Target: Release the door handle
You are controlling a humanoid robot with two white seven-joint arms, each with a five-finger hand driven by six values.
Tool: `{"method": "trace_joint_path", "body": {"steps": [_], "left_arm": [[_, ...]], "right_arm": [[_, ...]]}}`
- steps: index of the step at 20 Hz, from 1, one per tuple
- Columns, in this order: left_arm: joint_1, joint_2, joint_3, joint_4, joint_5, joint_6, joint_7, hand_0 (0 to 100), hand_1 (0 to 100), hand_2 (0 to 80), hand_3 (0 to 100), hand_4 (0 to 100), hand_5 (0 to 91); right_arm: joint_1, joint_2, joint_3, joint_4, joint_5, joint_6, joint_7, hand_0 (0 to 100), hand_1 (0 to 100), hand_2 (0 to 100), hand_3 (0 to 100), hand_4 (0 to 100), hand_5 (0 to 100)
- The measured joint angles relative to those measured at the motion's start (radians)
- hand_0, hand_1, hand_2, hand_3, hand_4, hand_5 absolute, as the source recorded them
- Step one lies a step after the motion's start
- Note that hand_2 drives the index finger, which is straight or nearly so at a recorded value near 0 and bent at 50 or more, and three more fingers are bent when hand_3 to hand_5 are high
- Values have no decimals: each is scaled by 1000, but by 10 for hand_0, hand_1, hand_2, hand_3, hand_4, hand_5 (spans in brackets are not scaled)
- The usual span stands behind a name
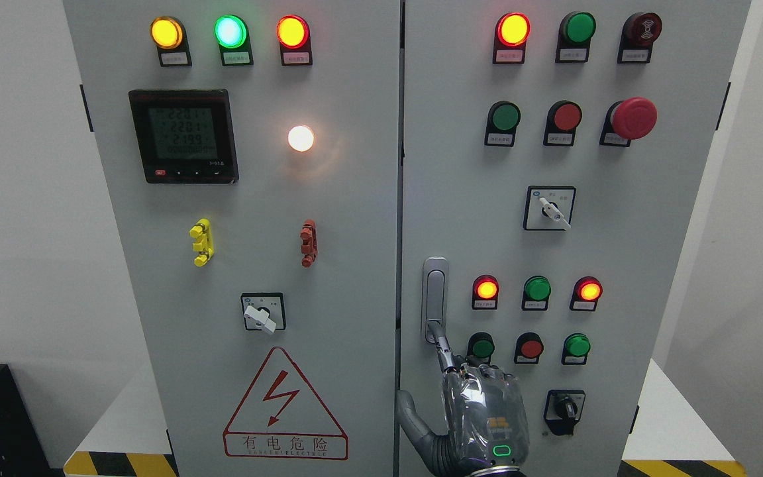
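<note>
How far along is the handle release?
Done: both cabinet doors look shut. In hand: the right hand points a fingertip at the lower end of the door handle, apparently touching, not wrapped round it. Left: draw the hand clear.

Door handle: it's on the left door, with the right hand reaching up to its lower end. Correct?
Wrong door. The head view shows the door handle on the right door, near its left edge. The right hand does reach its lower end.

A red-bordered lightning warning sign (285, 405) on the left cabinet door (249, 199) reads "有电危险"; the digital meter (183, 136) shows what appear to be 2221, 2281, 2199.
</note>
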State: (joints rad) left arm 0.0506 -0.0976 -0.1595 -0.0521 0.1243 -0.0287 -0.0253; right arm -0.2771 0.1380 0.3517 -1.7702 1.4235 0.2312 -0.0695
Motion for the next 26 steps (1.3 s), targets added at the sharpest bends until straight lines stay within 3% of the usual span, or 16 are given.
{"method": "trace_joint_path", "body": {"steps": [26], "left_arm": [[0,0,0,0,0,-1,0,0,0,42,103,5,0]], "right_arm": [[-1,0,-2,20,-4,10,3,393,260,0,734,721,741]]}}
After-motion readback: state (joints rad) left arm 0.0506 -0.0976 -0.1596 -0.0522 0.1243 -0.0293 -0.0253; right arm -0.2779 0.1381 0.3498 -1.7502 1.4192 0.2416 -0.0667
